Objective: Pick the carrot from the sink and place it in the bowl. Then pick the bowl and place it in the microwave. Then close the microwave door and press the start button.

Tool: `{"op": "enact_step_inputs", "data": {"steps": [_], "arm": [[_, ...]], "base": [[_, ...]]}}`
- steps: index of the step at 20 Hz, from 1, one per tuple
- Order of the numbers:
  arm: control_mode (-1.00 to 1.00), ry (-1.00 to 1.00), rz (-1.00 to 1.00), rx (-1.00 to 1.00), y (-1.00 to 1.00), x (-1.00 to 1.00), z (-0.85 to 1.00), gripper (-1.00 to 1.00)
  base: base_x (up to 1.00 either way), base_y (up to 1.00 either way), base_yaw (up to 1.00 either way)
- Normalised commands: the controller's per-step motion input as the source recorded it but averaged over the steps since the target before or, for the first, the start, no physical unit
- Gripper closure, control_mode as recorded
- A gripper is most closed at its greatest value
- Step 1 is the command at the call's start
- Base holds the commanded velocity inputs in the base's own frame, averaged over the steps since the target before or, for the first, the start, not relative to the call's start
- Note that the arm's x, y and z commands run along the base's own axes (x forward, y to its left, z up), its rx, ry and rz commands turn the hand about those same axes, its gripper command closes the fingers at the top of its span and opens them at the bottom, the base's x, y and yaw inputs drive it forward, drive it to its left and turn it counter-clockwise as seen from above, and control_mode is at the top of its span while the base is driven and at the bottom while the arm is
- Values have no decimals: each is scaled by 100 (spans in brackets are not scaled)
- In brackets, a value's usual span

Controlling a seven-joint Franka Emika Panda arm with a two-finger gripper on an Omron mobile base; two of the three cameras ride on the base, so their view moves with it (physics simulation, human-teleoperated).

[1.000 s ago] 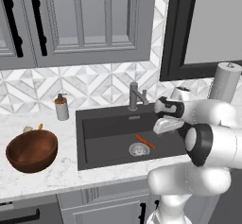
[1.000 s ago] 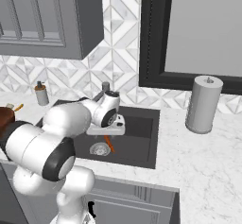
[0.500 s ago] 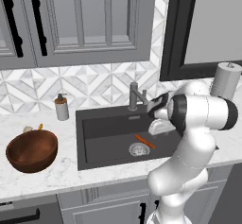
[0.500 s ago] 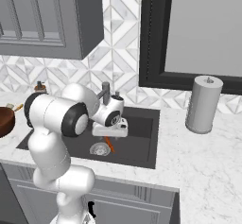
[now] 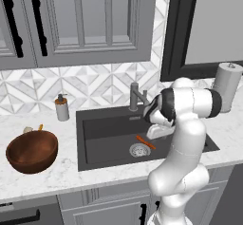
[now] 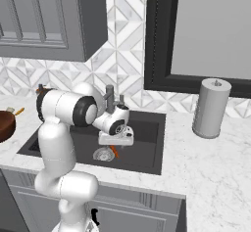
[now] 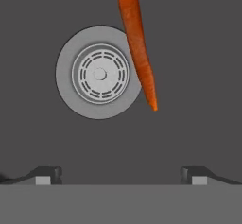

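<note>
Down in the sink (image 5: 99, 124), the carrot (image 7: 138, 43) lies against the round drain (image 7: 99, 73), overlapping the drain's rim, its thick end just inside the hand view's edge. Near the drain, the end effector (image 7: 118, 175) hangs with fingertips (image 7: 46, 175) spread apart, empty; it is visible in both base views.

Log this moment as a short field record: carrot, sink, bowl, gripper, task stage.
carrot: lying on the sink floor, overlapping the edge of the round silver drain
sink: black basin, faucet at its back
bowl: on the counter left of the sink, nothing visible inside it
gripper: above the sink floor, jaws wide open, holding nothing
task stage: carrot not yet picked
</note>
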Motion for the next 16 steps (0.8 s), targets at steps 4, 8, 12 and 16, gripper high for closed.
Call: {"op": "enact_step_inputs", "data": {"steps": [4, 8, 12, 16], "arm": [[-100, 2, 0, -8, 0, 37, -16, -100], [-100, 0, 0, -8, 0, 35, -19, -100], [-100, 0, 0, -7, 0, 20, -29, -100], [-100, 0, -1, -4, 0, 35, -20, -100]], "base": [[0, 0, 0], [0, 0, 0], [0, 0, 0], [0, 0, 0]]}}
